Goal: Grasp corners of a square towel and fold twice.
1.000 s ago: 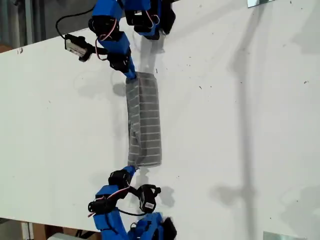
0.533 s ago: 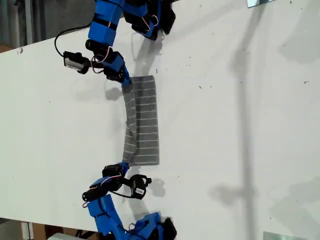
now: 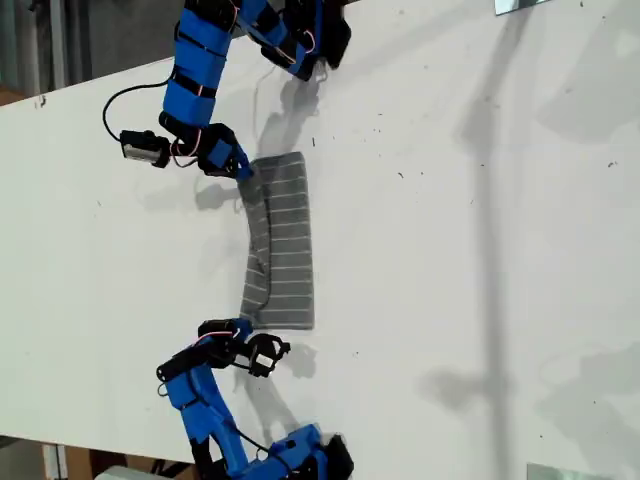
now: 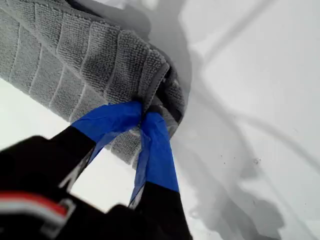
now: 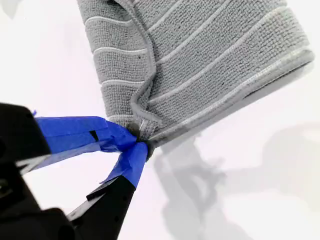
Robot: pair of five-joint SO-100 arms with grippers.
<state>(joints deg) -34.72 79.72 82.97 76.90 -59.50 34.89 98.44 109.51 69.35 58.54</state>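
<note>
The towel lies on the white table as a narrow folded strip, grey with thin pale stripes. My first gripper is shut on its corner at the far end, on the exterior view's left side; up close the blue fingertips of my first gripper pinch the thick layered towel. My second gripper is shut on the near corner of the same long edge. In the second wrist view my second gripper clamps the hem tip, and a crease runs up the towel from there.
Both arm bases stand at the table's edges, one far and one near. A black cable loops beside the far arm. Metal pieces sit at the exterior view's top right and bottom right.
Both grippers have moved toward the exterior view's left, each still holding a corner, and the towel strip has shifted that way with them. Its held long edge now bows slightly.
</note>
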